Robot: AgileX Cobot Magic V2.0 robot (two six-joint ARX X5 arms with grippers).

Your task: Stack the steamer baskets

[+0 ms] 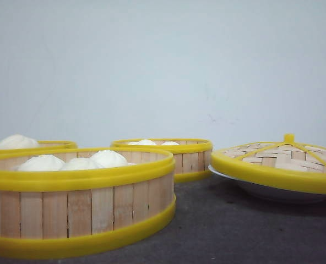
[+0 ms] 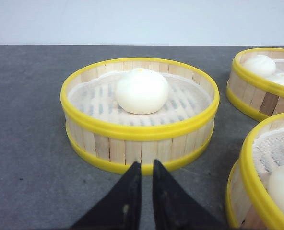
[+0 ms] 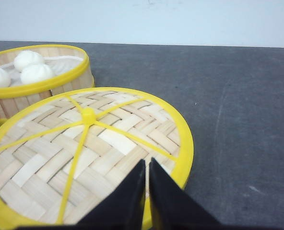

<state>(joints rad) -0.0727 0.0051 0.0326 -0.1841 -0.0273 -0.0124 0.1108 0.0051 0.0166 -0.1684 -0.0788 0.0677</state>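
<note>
Three steamer baskets stand apart on the dark table, each with white buns inside. In the front view one is near at the left [image 1: 80, 212], one behind it at the far left [image 1: 53, 144], one further back in the middle [image 1: 190, 159]. Neither gripper shows in that view. My left gripper [image 2: 147, 165] is shut and empty, its tips just short of the wall of a basket [image 2: 132, 146] that holds a single bun [image 2: 141, 91]. Two more baskets [image 2: 257, 91] [image 2: 250, 177] lie off to one side. My right gripper [image 3: 147, 164] is shut and empty, hovering over the woven lid [image 3: 84, 153].
The domed woven lid [image 1: 273, 159] with yellow rim and knob rests on a white plate [image 1: 262, 190] at the right of the table. A basket with buns [image 3: 41, 84] stands just beyond the lid. A pale wall closes off the back.
</note>
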